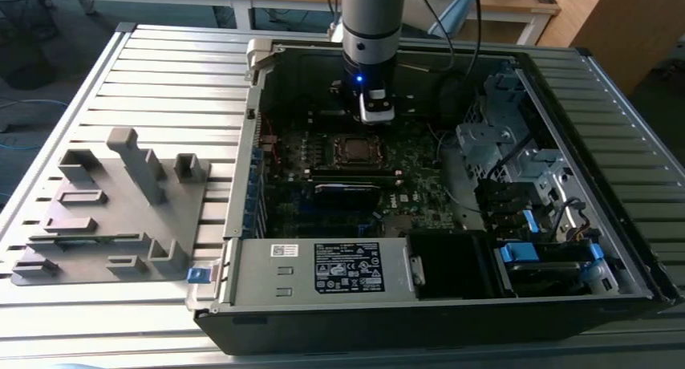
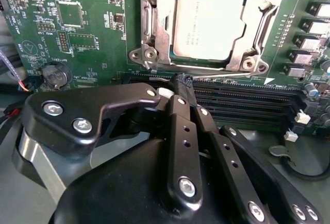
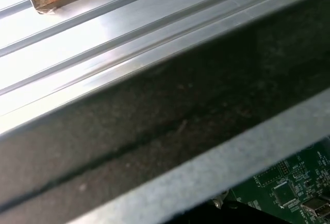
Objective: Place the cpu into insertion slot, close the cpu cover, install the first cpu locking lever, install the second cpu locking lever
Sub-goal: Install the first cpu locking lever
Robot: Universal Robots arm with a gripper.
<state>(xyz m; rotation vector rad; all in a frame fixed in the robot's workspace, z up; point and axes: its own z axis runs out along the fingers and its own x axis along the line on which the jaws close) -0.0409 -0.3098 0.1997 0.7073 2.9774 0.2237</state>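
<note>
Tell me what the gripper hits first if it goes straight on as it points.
Probably the thin metal lever along the edge of the socket, just ahead of the gripper; depth is unclear, so it may already touch.

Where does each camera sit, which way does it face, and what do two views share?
Exterior view: off the arm, high, looking down into the open computer case; the arm and tool show.
Second wrist view: on the arm, looking past the tool at the cpu.
First wrist view: on the arm, facing the case wall and slatted table.
Shared: both wrist views show the green motherboard.
</note>
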